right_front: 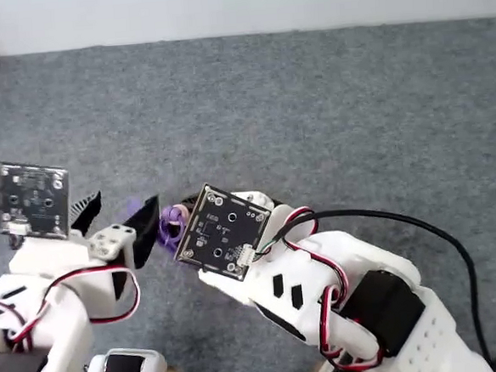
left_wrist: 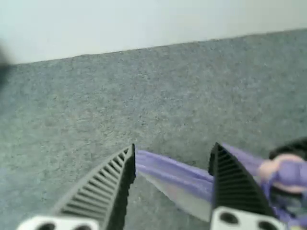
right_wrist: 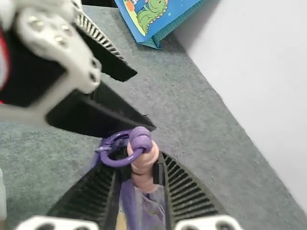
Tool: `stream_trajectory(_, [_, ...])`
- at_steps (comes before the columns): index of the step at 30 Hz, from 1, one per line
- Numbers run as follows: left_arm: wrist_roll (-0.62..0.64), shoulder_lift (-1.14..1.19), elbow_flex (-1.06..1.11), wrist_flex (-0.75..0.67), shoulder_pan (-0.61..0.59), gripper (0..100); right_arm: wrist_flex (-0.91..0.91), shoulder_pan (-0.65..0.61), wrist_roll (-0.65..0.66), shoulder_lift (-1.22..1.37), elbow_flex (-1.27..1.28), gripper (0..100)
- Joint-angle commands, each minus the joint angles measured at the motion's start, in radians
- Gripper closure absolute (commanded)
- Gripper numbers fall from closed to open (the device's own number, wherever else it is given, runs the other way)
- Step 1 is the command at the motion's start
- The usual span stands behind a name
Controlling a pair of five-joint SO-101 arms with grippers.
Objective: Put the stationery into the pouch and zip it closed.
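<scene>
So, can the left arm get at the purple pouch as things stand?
Probably yes: the left gripper has its jaws open with the pouch in the gap between them, nothing blocking. The right gripper grips the zip charm just alongside.

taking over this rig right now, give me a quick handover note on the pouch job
Left end effector: open, one finger on each side of the purple pouch edge.
Right end effector: shut on the pink and purple zip pull.
The pouch is between the two arms, high over the grey table. A blue dinosaur-print item lies by the wall.
Done: the pull is gripped. I cannot tell whether the stationery is inside or how far the zip is closed.
Left: probably clamp the pouch with the left, draw the zip shut, then check.
</scene>
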Motion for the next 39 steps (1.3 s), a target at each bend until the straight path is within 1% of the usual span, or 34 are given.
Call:
stream_trajectory(1, [-0.058, 0.000, -0.005, 0.052, 0.006, 83, 0.016, 0.074, 0.052, 0.056, 0.018, 99.1])
stream_trajectory(4, [-0.057, 0.000, -0.007, 0.054, 0.008, 86, 0.016, 0.108, 0.077, 0.056, 0.018, 99.1])
stream_trajectory(8, [-0.051, 0.000, -0.054, 0.083, 0.018, 87, 0.016, 0.122, 0.075, 0.056, 0.018, 99.1])
stream_trajectory(12, [-0.051, 0.000, -0.073, 0.115, 0.087, 87, 0.015, 0.122, 0.071, 0.061, 0.018, 99.1])
stream_trajectory(15, [-0.051, 0.002, -0.071, 0.109, 0.130, 87, -0.004, 0.117, 0.041, 0.064, 0.020, 99.1])
stream_trajectory(19, [-0.051, 0.002, -0.073, 0.101, 0.130, 86, -0.005, 0.122, 0.044, 0.064, 0.021, 99.1])
stream_trajectory(21, [-0.051, 0.002, -0.076, 0.098, 0.109, 86, -0.005, 0.122, 0.044, 0.056, 0.021, 99.1])
stream_trajectory(23, [-0.040, 0.002, -0.076, 0.055, 0.048, 86, -0.007, 0.119, 0.048, 0.054, 0.018, 99.1])
stream_trajectory(24, [-0.014, 0.002, -0.076, 0.018, 0.005, 86, -0.007, 0.117, 0.061, 0.054, 0.018, 99.1])
stream_trajectory(26, [0.048, 0.003, -0.076, -0.077, -0.074, 86, -0.007, 0.116, 0.091, 0.054, 0.018, 99.1])
stream_trajectory(28, [0.095, 0.009, -0.071, -0.173, -0.106, 86, -0.028, 0.102, 0.103, 0.054, 0.021, 99.1])
stream_trajectory(30, [0.124, 0.011, -0.056, -0.258, -0.106, 86, -0.036, 0.073, 0.110, 0.054, 0.021, 99.1])
stream_trajectory(34, [0.132, 0.011, 0.039, -0.414, -0.069, 86, -0.033, 0.001, 0.121, 0.064, 0.025, 99.1])
stream_trajectory(37, [0.132, 0.011, 0.077, -0.468, -0.057, 86, -0.033, -0.015, 0.121, 0.065, 0.025, 99.1])
stream_trajectory(39, [0.129, 0.011, 0.094, -0.471, -0.051, 86, -0.033, -0.015, 0.121, 0.065, 0.025, 99.1])
